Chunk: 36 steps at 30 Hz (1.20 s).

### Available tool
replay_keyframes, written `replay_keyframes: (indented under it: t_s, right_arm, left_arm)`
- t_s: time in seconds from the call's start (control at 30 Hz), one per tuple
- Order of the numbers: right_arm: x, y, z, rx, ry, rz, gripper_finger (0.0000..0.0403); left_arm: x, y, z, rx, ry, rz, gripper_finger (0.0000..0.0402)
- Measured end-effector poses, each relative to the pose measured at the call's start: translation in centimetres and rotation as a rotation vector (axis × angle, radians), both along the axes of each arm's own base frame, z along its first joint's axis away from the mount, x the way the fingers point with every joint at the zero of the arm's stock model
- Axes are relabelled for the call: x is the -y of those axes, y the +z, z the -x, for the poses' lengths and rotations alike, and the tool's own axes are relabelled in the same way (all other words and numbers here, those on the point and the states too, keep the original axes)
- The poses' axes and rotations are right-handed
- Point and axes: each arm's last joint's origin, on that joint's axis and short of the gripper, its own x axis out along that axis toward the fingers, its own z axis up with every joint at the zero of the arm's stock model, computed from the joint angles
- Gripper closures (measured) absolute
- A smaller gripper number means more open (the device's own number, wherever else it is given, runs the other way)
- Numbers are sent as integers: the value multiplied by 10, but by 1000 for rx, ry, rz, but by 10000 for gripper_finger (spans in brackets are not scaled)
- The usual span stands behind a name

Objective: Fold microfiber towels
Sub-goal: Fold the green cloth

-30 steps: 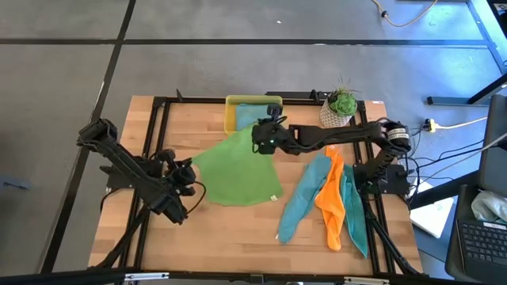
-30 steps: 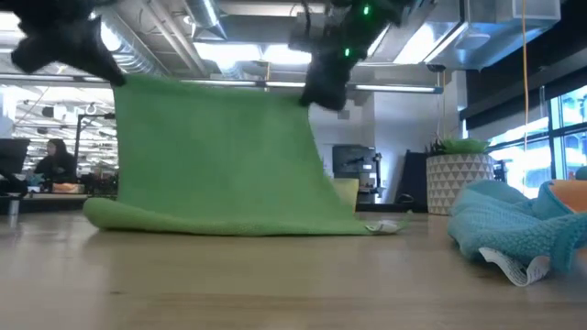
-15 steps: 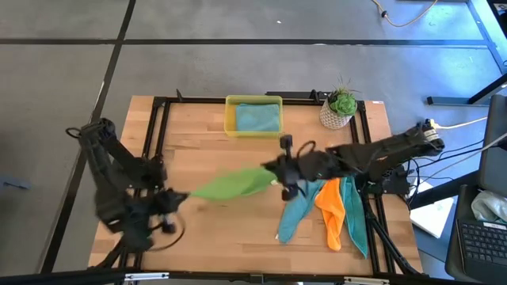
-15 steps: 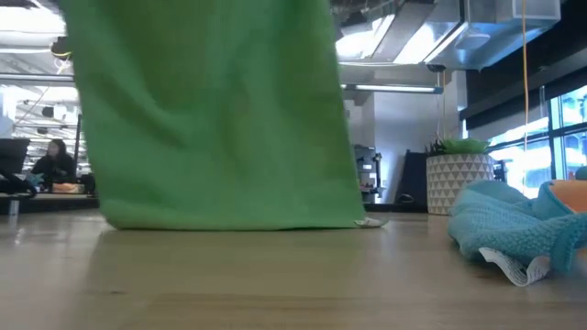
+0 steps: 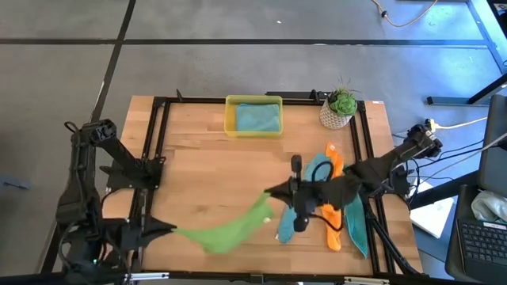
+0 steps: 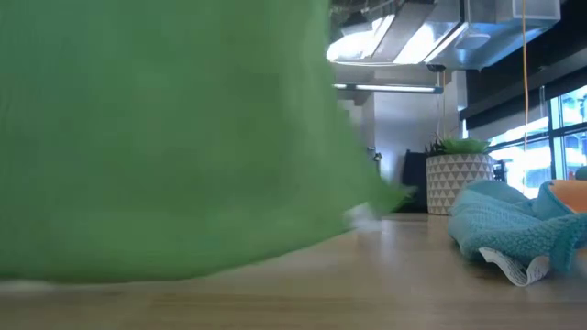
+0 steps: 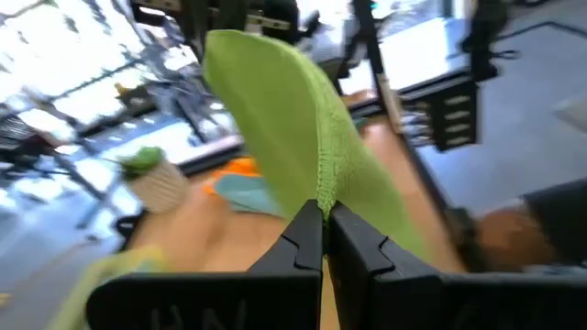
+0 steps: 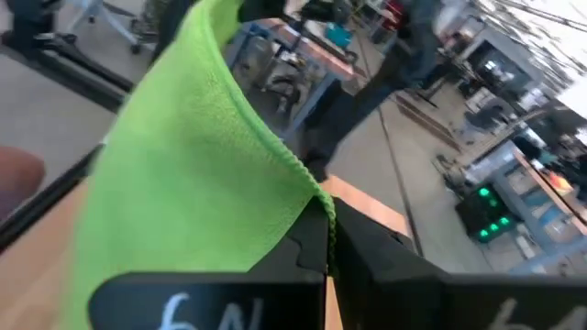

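Lime green towel held off the tabletop near its front edge, stretched between both arms. Left gripper pinched shut on 1 edge of the cloth, at the front left of the tabletop; right gripper likewise clamped on another edge, near the middle front, just beside the pile. Jaws of both narrow, with only a thin fold of fabric between them. In the low view, green cloth filling most of the frame, hanging close to the camera.

3 more towels lying bunched to the right: 2 teal ones with an orange one between them, overlapping. 1 teal towel already folded in the yellow tray at the back, next to a potted plant.

Handling, as a judgement: light, limp, slightly grippy pile; no stiffness, so sagging wherever unsupported and apt to drag or bunch on the wood. Best taken at 2 adjacent corners, right at the hemmed edge, to keep 1 side taut and let the rest hang flat. Likely risks: a corner slipping from a shallow pinch, or the loose hem folding under when laid down.
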Motion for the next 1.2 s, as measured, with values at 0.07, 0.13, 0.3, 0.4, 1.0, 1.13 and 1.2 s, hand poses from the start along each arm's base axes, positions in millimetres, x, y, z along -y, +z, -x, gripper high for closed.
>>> replay_keyframes:
  t_s: [0.07,0.13,0.3,0.4,1.0,1.13,1.2]
  right_arm:
    - [18,2,-7,-8,-48,-3,396]
    - [43,-6,-17,-44,-101,-33,396]
    - [106,-60,-41,-214,-119,-172,395]
    - [137,-102,-53,-250,-180,-180,395]
    - [206,-188,-72,-258,-214,-9,395]
    - [203,-198,-66,-380,-212,-56,395]
    - [196,-204,-62,-457,-153,-112,395]
  left_arm:
    - [-7,-3,2,7,36,-41,401]
    - [-18,-10,2,-7,83,-56,402]
    - [-46,-44,-5,-126,238,-29,402]
    - [-61,-70,-11,-229,338,-10,402]
    - [-100,-145,-21,-463,646,-49,402]
    - [-90,-149,-24,-438,597,43,402]
    - [-83,-151,-27,-448,555,99,402]
